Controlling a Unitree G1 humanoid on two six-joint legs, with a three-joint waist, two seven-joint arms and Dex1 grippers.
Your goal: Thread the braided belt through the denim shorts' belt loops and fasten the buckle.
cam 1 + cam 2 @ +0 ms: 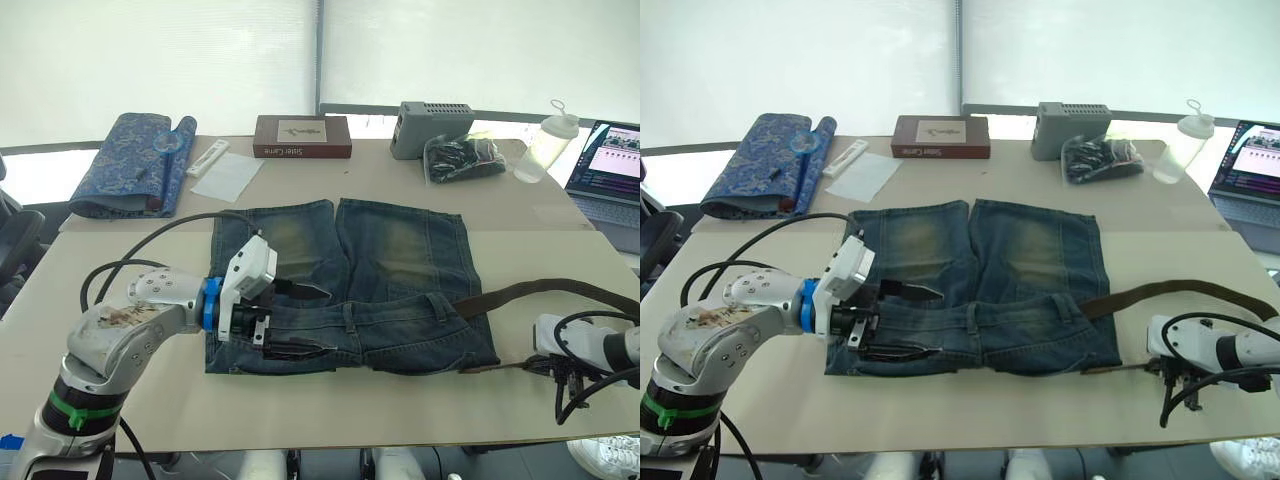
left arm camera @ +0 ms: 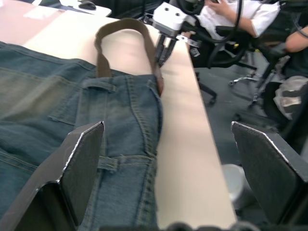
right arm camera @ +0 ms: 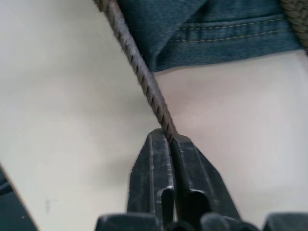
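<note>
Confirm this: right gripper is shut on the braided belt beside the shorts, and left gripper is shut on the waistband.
Not quite. The left gripper is open above the denim shorts, as the left wrist view shows. The right gripper is shut on the braided belt.

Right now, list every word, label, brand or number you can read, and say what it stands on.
No text can be read.
brown box: pale lettering on the front edge, too small to read.
laptop: screen text, too small to read.
white remote-like object: no readable marking.
</note>
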